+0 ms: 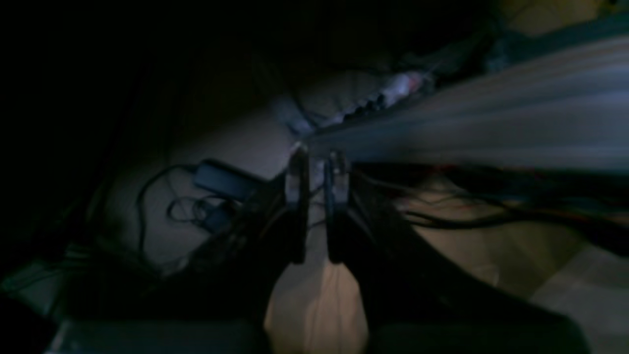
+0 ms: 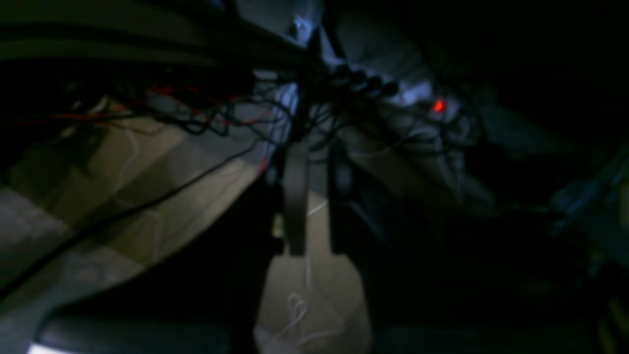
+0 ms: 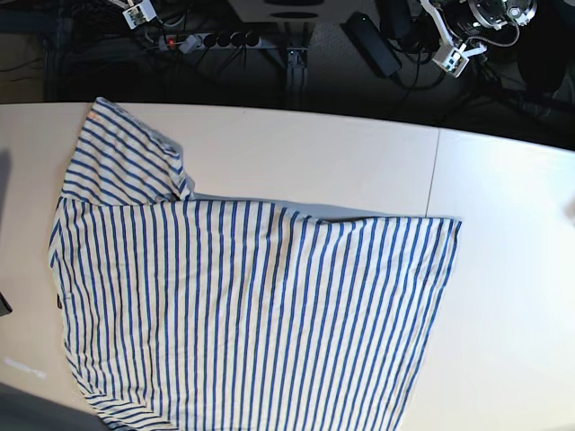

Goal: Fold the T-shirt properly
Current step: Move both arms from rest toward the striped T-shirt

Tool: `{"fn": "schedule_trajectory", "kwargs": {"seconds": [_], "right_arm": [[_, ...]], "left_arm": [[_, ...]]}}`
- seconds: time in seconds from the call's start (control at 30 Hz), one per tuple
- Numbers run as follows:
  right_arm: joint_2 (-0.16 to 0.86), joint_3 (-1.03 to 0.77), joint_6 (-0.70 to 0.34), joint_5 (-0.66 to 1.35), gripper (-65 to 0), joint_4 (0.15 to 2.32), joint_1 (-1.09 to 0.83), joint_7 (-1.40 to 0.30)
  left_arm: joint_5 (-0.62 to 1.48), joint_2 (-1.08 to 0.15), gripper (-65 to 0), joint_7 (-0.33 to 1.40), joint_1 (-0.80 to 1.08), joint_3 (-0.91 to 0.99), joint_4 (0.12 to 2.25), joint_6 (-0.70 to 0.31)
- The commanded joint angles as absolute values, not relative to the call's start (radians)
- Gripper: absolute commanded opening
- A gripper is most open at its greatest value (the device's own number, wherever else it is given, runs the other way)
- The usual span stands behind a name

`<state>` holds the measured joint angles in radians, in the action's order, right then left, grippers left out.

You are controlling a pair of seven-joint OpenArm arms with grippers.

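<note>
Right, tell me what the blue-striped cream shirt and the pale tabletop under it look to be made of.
Blue-striped cream T-shirt: soft knit cloth, likely cotton jersey, matte; it lies limp with shallow wrinkles. Pale tabletop: smooth, hard board, probably laminate, with a faint sheen and a straight seam between panels.

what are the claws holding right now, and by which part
Nothing visible: the T-shirt lies spread on the table; left claw and right claw are off it, apparently empty.

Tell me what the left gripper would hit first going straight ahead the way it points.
Probably the table edge, a pale blurred band just ahead of the left gripper. The picture is dark, so depth is unsure.
</note>
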<state>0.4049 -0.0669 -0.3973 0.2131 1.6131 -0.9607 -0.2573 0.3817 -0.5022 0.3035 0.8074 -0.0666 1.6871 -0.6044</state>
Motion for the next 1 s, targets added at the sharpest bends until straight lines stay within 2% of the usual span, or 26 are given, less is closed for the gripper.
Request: {"fn": "schedule_trajectory", "kwargs": {"seconds": [0.0, 0.13, 0.2, 0.37, 0.43, 0.67, 0.73, 0.8, 0.97], "right_arm": [[0.428, -0.070, -0.420, 0.220, -58.2, 1.662, -0.994, -0.244], [0.474, -0.081, -0.421, 0.220, -58.1, 1.799, -1.037, -0.247], [0.493, -0.096, -0.423, 0.221, -55.6, 1.855, -1.047, -0.248], [0.521, -0.174, -0.422, 0.257, -40.0, 1.960, -1.048, -0.266], [0.520, -0.226, -0.422, 0.300, -37.0, 1.993, -1.044, -0.288], [0.520, -0.427, -0.422, 0.437, -36.7, 2.025, -1.005, -0.331], [0.520, -0.478, -0.421, 0.477, -33.8, 2.020, -0.971, -0.361], [0.520, -0.520, -0.415, 0.510, -31.2, 2.001, -0.938, -0.372], [0.520, -0.557, -0.401, 0.568, -30.7, 1.878, -0.836, -0.438]], "left_arm": [[0.405, -0.526, -58.7, 0.297, 0.831, -0.055, 1.739, -0.619], [0.449, -0.565, -54.9, 0.331, 0.878, 0.006, 1.878, -0.641], [0.476, -0.583, -52.6, 0.355, 0.884, 0.049, 1.934, -0.664], [0.524, -0.641, -49.6, 0.359, 0.883, 0.140, 2.017, -0.667], [0.524, -0.658, -49.6, 0.352, 0.883, 0.172, 2.035, -0.667], [0.525, -0.677, -49.6, 0.318, 0.881, 0.218, 2.042, -0.666], [0.536, -0.676, -49.6, 0.318, 0.881, 0.217, 2.042, -0.666], [0.543, -0.676, -49.6, 0.318, 0.881, 0.217, 2.042, -0.666], [0.542, -0.677, -49.6, 0.319, 0.881, 0.217, 2.042, -0.667]]}}
